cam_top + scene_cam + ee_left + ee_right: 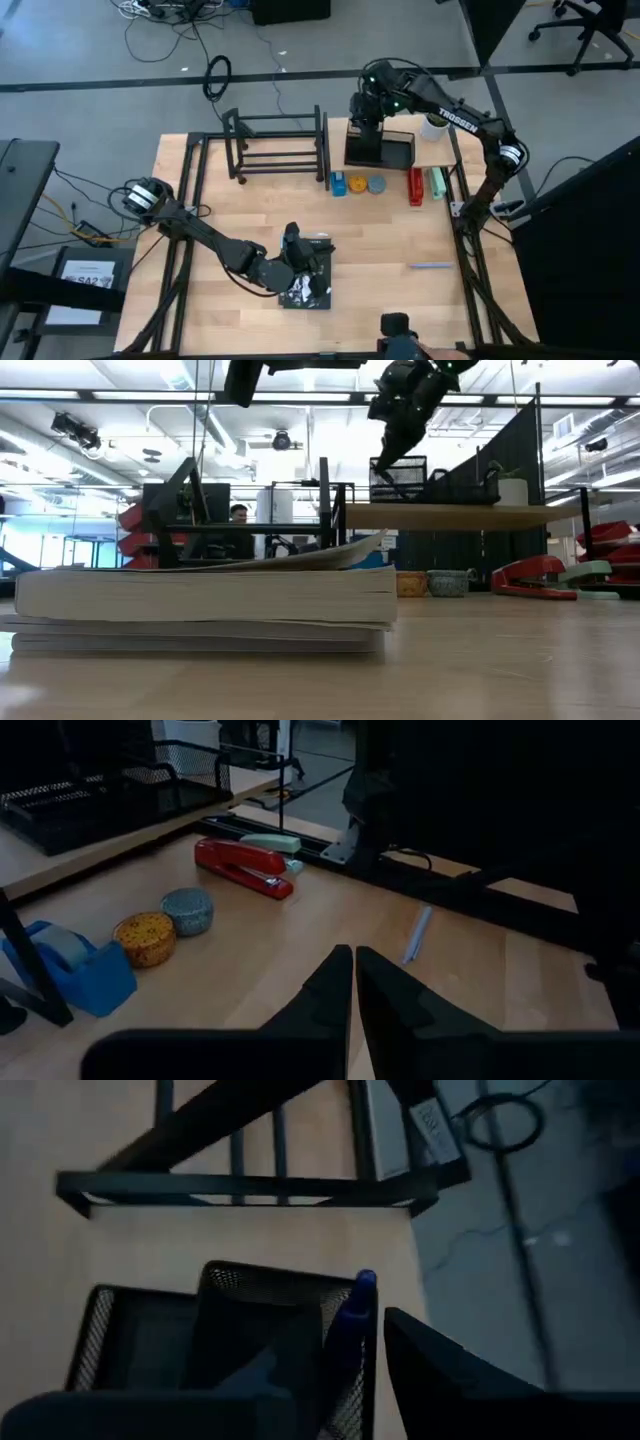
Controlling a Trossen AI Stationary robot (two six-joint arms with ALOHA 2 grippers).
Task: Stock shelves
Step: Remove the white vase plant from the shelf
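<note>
A: Where to find the shelves?

B: At the far side of the table [250,225]. Black tube rack [278,150] on the left, light wooden plank shelf [440,152] just beside it on the right.

A: On the plank?

B: A black mesh organizer [385,150] and a white cup [432,126], near each other but apart.

A: And the right gripper [366,118]?

B: Directly above the organizer, pointing down. Closed narrowly on a blue pen [358,1305], held upright at the rim of the organizer's tall compartment. Cannot tell whether the pen's lower end sits inside the mesh.

A: Anything else in that organizer?

B: Only dark mesh walls and floor visible from the wrist.

A: On the tabletop, along the plank's near edge?

B: A row, left to right from above: blue tape dispenser [340,184], yellow tin [358,184], grey-blue tin [376,184], red stapler [415,186], pale green stapler [437,182]. Both tins lidded, contents hidden. Staplers side by side, almost touching.

A: Left gripper [353,965]?

B: Low over the near middle of the table, above a thick book [200,600] lying flat. Fingers pressed together, only a thin slit between, gripping nothing.

A: Loose items?

B: One more pen [432,265], pale blue-grey, lying flat on the bare wood, well apart from the book and from the shelves.
</note>
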